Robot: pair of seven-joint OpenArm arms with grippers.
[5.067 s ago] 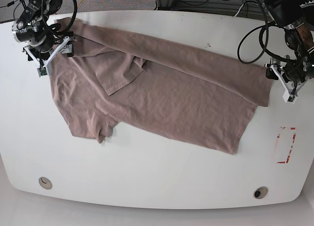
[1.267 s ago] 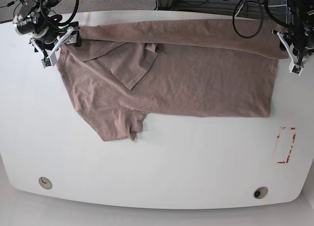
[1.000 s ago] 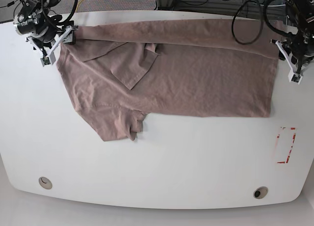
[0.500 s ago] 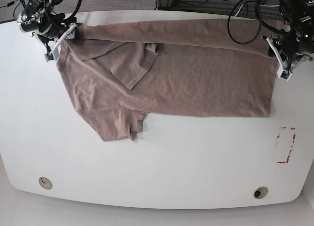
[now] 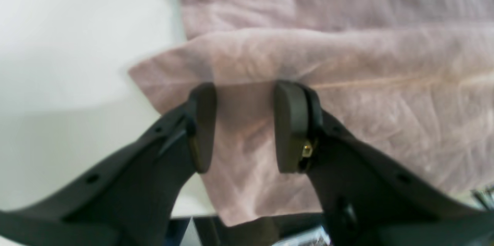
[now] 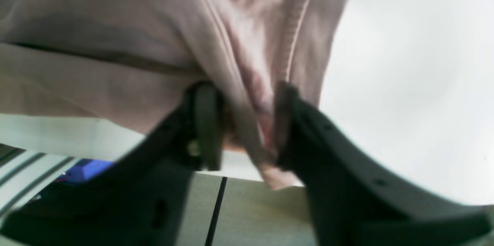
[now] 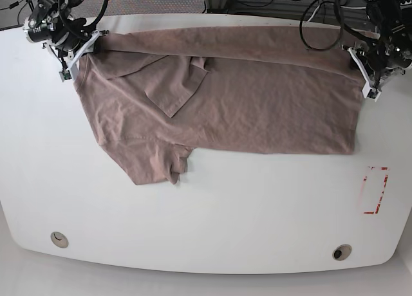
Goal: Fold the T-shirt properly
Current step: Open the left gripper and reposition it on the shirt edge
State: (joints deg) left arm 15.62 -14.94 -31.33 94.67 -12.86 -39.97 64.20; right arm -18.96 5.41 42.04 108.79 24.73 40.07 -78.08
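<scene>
- Base view: the T-shirt point(image 7: 225, 96) lies spread across the white table point(image 7: 212, 225), a folded band running along its far edge from one of my grippers to the other, one sleeve turned in over the chest and the other poking out at the near side.
- My left gripper point(image 5: 243, 126) sits at the hem-end corner. Its pads point(image 5: 287, 122) stand apart with the cloth's folded edge lying between and beneath them; I cannot tell whether they pinch it yet.
- My right gripper point(image 6: 243, 126) is at the shoulder end, near the ribbed neckline point(image 6: 293, 26). A bunched ridge of fabric fills the gap between its fingers, so I judge it still closing on the T-shirt there.
- The step in hand, as I read it, is taking both far corners for a lengthwise fold.
- Next I'd want both grips sure, then both corners lifted together and carried toward me, level, so the cloth lands smooth over the near half without dragging the loose sleeve.
</scene>
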